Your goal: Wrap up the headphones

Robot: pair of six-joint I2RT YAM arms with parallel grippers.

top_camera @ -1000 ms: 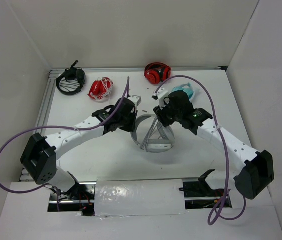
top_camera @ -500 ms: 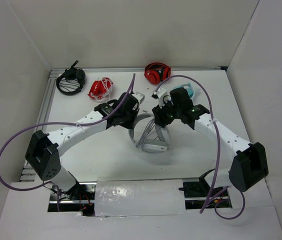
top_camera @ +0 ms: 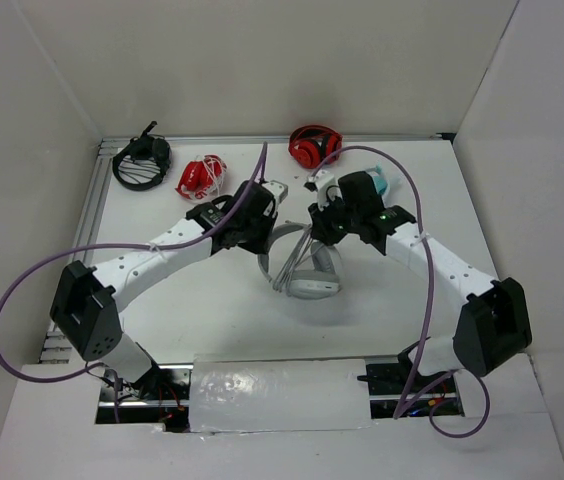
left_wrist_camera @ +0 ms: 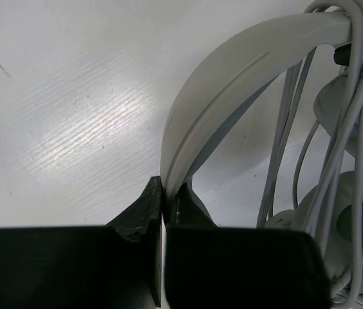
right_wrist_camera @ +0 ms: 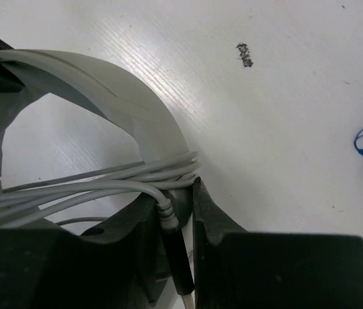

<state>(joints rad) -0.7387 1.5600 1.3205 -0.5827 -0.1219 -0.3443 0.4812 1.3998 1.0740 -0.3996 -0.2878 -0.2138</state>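
Currently left jaws clamped on headphones (left_wrist_camera: 233,71) headband; right jaws pinching cable plug (right_wrist_camera: 175,251) beside headband.

The headphones (left_wrist_camera: 233,84) have a smooth, matt, light-grey plastic band with a moulded groove. Their earcups (left_wrist_camera: 362,212) look soft and padded. The cable (left_wrist_camera: 355,96) is thin, smooth grey rubber or plastic. The left gripper (left_wrist_camera: 163,199) and right gripper (right_wrist_camera: 172,206) are matt black plastic. The table (left_wrist_camera: 72,116) is white, semi-glossy and finely streaked, with a bare metal rail (top_camera: 89,220) along its left edge.
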